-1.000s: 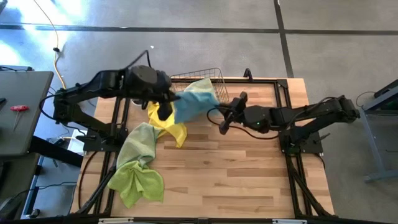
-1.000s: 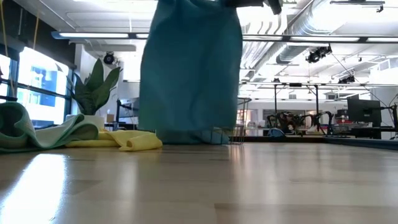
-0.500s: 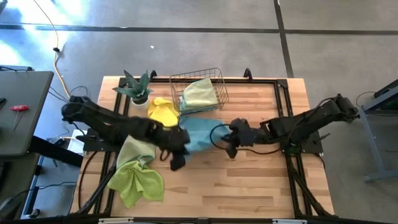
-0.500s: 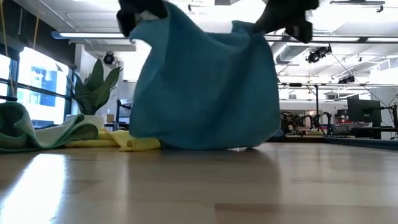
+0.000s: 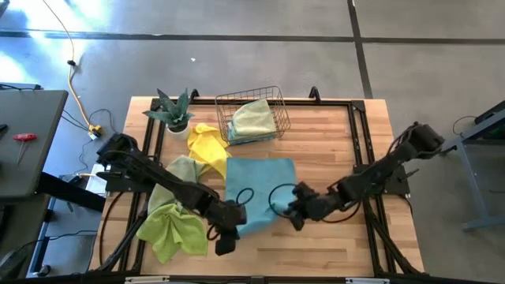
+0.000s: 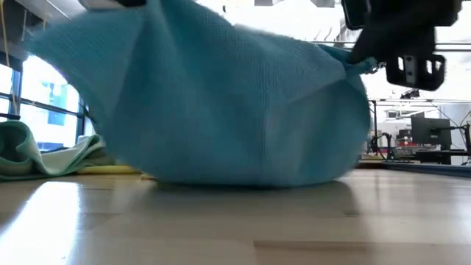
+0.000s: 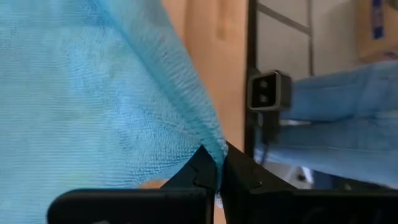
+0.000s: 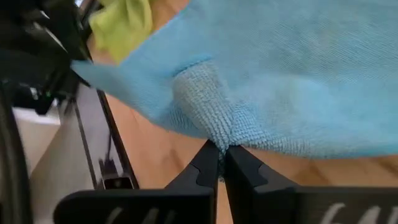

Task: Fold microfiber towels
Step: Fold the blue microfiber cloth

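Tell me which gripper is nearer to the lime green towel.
Left. The left gripper sits right beside the lime green towel, pinching a near corner of the blue towel. The right gripper pinches the other near corner, farther off across the blue towel.

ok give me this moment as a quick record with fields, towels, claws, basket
blue towel: spread over the table's middle, near edge lifted by both claws
left claw: shut on blue towel's near corner
right claw: shut on blue towel's other near corner
yellow towel: crumpled beside the blue one
sage towel: heaped at the left
lime towel: heaped at the left, nearer the front
wire basket: holds a pale green towel on top of a blue one
potted plant: back left corner
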Controlling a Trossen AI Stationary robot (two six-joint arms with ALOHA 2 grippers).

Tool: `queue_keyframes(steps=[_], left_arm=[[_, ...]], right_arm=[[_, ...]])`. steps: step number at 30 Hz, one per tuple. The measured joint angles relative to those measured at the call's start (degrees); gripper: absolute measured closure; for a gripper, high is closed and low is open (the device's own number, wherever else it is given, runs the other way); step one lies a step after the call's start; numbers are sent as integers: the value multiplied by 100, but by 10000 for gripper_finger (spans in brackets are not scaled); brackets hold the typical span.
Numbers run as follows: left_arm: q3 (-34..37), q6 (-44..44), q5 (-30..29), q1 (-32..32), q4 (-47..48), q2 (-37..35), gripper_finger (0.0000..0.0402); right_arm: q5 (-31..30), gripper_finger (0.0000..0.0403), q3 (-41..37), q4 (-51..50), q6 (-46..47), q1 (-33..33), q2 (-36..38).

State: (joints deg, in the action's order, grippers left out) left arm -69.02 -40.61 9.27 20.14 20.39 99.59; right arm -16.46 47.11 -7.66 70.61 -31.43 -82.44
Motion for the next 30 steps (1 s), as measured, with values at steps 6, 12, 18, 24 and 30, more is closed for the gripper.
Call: queue_keyframes(steps=[6,12,18,24,30], left_arm=[[-5,1,671,-26,-100,19,401],[-3,354,556,-157,20,22,401],[-3,904,272,-573,701,22,401],[-3,1427,39,-1031,1471,19,401],[-3,2410,-135,-1514,1597,19,401]], right_arm=[[358,400,10,618,144,-339,-349],[-9,400,11,558,115,-399,-349],[-633,400,11,81,134,-370,-349],[-1189,400,4,-577,734,-281,-347],[-1327,400,0,-937,1381,-61,-347]])
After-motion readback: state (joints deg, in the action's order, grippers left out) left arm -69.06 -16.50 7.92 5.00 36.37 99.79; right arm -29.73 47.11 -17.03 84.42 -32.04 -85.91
